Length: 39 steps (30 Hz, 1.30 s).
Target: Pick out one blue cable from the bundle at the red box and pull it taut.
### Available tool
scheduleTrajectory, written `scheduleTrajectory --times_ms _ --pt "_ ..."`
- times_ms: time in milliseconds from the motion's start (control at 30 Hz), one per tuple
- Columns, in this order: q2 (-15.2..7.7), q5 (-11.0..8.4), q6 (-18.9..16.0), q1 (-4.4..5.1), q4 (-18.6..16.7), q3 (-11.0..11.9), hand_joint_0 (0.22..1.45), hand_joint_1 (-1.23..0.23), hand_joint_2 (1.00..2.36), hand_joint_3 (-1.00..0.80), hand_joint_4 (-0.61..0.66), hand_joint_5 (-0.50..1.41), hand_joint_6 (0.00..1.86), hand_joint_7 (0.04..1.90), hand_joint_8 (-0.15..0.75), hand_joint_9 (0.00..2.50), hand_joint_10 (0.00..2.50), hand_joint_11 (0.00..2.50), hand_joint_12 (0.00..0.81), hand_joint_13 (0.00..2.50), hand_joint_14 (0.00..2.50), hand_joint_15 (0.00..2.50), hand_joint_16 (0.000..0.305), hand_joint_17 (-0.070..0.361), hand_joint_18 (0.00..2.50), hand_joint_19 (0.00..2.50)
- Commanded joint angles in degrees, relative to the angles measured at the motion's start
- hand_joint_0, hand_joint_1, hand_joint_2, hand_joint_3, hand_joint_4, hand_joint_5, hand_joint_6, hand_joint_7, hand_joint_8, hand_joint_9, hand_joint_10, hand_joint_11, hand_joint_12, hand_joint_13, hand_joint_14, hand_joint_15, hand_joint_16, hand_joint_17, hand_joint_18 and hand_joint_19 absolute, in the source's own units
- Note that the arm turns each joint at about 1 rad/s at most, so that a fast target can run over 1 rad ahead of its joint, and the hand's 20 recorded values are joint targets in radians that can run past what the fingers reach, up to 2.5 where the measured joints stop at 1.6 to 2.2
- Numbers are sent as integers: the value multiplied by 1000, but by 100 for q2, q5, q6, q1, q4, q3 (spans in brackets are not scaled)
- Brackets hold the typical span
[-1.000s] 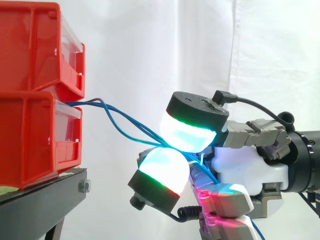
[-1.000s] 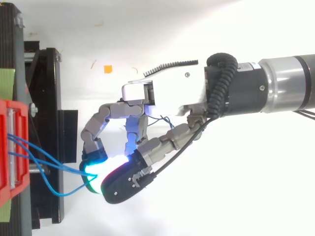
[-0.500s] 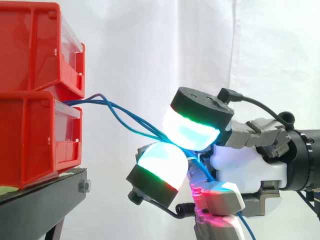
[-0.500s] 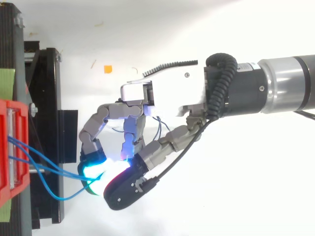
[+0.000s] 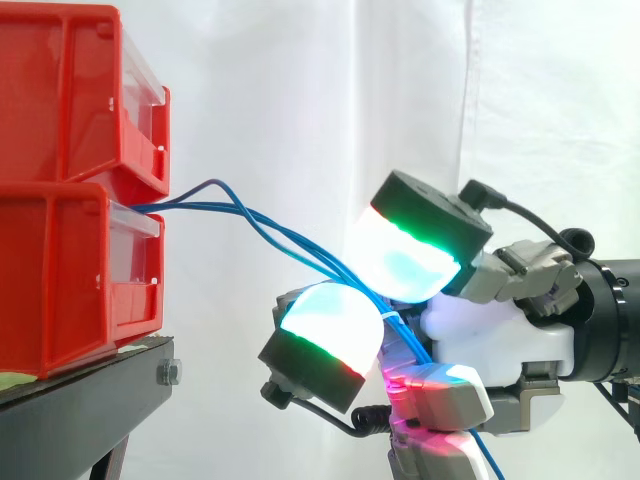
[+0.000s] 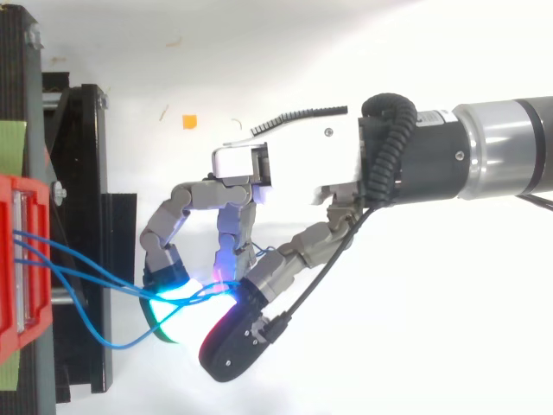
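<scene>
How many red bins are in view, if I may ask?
2: upper bin stacked on lower bin, which rests on the black stand. Others may be hidden.

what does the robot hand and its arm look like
The robot hand has a white palm housing and grey segmented metal fingers. Its fingertips are thick rounded pads glowing cyan-white with green rims, one edged in red, each backed by a black cap. Magenta light shows lower on the hand. The arm is a silver cylinder behind a black wrist section.
</scene>
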<state>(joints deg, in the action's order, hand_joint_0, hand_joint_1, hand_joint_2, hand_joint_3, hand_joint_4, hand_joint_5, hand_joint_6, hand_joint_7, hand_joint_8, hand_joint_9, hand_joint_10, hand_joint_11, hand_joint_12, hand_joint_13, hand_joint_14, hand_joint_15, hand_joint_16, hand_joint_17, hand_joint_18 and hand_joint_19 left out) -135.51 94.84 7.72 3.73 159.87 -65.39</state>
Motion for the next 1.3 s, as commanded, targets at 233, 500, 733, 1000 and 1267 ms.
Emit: scheduleTrajectory --times_ms 233,500,733,1000,1267 --pt "-2 0 1 5 0 0 518 -334 1000 -500 61 -113 876 940 343 1406 24 760 405 1321 22 632 59 133 1181 675" --pt "-2 0 1 5 0 0 600 -434 1013 -310 56 -109 853 969 338 1402 26 770 405 1311 22 652 59 132 1158 709" --pt "-2 0 1 -4 0 0 588 -597 1009 -141 98 -105 850 964 387 1422 22 737 456 1356 18 601 71 160 1281 618" --pt "7 0 1 5 0 0 621 -753 1013 -112 89 -135 908 979 355 1321 23 809 431 1268 21 618 65 145 1177 619" --pt "7 0 1 5 -35 0 703 -796 1003 -457 21 -146 933 965 308 1284 26 852 380 1199 22 637 53 119 1052 617"
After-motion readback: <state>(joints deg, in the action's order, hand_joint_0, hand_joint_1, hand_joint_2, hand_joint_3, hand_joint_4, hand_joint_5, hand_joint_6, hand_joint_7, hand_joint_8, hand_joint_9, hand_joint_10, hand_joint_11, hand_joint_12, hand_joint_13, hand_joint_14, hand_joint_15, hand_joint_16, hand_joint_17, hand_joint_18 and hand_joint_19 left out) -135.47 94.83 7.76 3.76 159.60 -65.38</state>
